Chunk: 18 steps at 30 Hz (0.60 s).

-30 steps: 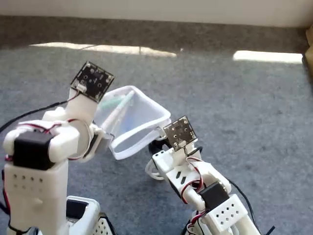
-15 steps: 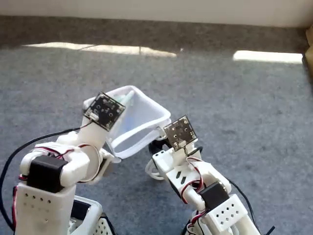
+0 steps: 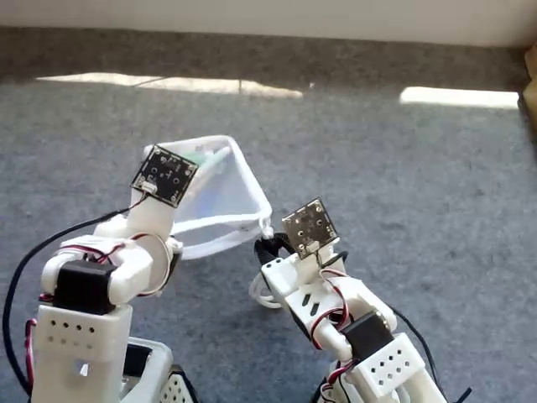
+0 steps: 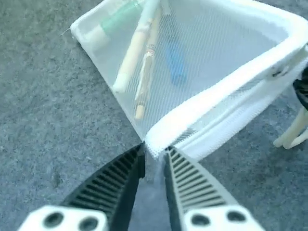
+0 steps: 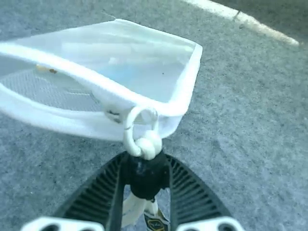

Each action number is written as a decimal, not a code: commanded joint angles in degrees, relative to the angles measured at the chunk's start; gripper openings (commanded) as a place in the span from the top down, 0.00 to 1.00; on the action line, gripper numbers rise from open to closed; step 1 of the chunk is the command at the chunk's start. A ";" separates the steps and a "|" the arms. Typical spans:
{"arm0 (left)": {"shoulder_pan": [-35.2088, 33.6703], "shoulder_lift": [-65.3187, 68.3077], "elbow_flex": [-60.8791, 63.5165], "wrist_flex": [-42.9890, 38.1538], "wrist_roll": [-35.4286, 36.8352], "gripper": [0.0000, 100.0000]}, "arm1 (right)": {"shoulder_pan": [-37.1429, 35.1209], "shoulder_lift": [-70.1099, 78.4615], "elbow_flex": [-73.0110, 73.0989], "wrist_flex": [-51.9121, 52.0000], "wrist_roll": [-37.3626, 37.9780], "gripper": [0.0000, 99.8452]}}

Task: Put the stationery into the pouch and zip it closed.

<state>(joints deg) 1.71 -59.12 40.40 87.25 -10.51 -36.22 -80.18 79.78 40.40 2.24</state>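
The white mesh pouch (image 3: 225,197) was seen lying on the grey carpet (image 3: 403,185) between the two arms, left of the scene's middle. The stationery was already inside it: a green-capped marker (image 4: 115,19), two cream pens (image 4: 139,53) and a blue pen (image 4: 174,60) could be made out through the mesh, gathered toward the far side. The zipped edge was stretched along the pouch's near side, and the mouth still appeared to gape, so the closing was judged unfinished.

The left corner of that edge was nipped at the tips of the left gripper (image 4: 154,153), whose fingers were pressed almost together on the fabric. This hold was judged to be an anchor, keeping the band taut so that the slider could run without the pouch bunching. At the right end, the zip pull (image 5: 141,138), a white cord loop knotted to a dark tab, was clamped in the right gripper (image 5: 144,166), its fingers closed on the tab. It was taken that the slider was to be drawn from there.

No brand or writing could be read on the pouch or its contents. A small printed tag (image 5: 155,222) was glimpsed below the right gripper, but too little of it was shown for reading
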 commanded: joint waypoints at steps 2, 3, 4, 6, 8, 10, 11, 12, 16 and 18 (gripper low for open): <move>-2.77 -0.75 -0.48 -7.82 -6.86 0.97 | 0.48 -1.27 -1.19 1.27 -0.26 1.00; -3.56 -0.75 -0.48 -9.41 -8.70 0.98 | 0.48 -1.27 -1.19 3.12 -0.26 1.00; -4.44 -0.66 -0.40 -11.08 -10.29 0.98 | 0.48 -1.27 -1.36 4.44 -0.18 1.00; -5.76 -0.48 -0.22 -13.89 -12.92 0.98 | 0.40 -1.27 -2.24 5.23 -0.18 1.00; -6.20 -0.40 -0.22 -15.56 -14.77 0.98 | 0.40 -1.27 -2.68 5.23 -0.09 1.00; -5.93 -0.40 -0.40 -16.97 -16.35 0.98 | 0.40 -1.27 -2.77 5.58 0.09 1.00; -5.85 -0.40 -0.40 -17.93 -16.79 0.98 | -0.04 -1.27 -2.86 6.55 1.05 1.00; -5.85 -0.40 -0.40 -19.25 -16.97 0.98 | -0.92 -1.27 -2.86 7.69 2.20 1.00; -4.00 -0.13 0.66 -26.55 -16.88 0.98 | -5.14 -1.27 -2.86 10.15 3.78 1.00; -1.10 -0.13 2.15 -29.54 -16.79 0.98 | -6.29 -1.27 -2.86 10.33 3.78 1.00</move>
<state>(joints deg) -3.03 -59.03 41.36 64.57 -26.95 -40.35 -80.97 79.52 49.19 5.05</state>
